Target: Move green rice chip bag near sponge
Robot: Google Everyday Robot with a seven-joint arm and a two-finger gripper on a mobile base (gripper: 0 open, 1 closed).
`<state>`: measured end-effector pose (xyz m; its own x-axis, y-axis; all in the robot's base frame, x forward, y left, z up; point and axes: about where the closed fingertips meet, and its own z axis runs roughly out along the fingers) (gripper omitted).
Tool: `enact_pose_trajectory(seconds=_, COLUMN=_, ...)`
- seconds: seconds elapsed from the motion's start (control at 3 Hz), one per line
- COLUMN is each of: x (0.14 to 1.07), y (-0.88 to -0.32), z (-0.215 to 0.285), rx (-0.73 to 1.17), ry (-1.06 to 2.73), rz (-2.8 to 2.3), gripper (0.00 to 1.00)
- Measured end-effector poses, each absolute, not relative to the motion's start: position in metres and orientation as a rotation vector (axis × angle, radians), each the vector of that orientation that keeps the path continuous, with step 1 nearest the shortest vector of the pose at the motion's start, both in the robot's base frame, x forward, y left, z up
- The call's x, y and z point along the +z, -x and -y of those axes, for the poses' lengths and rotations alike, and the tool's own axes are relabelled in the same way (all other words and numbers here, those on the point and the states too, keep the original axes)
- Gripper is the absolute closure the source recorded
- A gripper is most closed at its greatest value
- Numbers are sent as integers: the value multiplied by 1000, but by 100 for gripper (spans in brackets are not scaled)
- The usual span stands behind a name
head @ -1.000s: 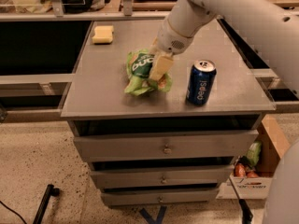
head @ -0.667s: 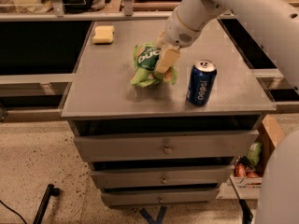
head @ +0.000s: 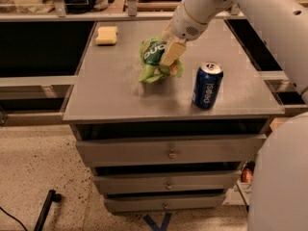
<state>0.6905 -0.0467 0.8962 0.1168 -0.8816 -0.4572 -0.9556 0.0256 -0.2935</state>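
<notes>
The green rice chip bag [head: 155,61] is a crinkled light-green pouch with a dark green label. My gripper [head: 168,54] is shut on its upper part and holds it lifted just above the middle of the grey cabinet top [head: 115,90]. The sponge [head: 106,35] is a small pale yellow block lying at the far left corner of the top, well to the left of and behind the bag. My white arm reaches in from the upper right.
A blue soda can [head: 207,85] stands upright at the right, close to the bag. The cabinet has drawers [head: 168,153] below its front edge. Dark shelving and clutter run along the back.
My gripper has carried the bag up and a little toward the back. The can and the sponge have not moved.
</notes>
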Motion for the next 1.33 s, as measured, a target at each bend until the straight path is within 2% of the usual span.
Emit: enact_pose_trajectory(seconds=1.33, x=899, y=-757, z=-1, rx=181, ry=1819, rz=-1627, gripper=100)
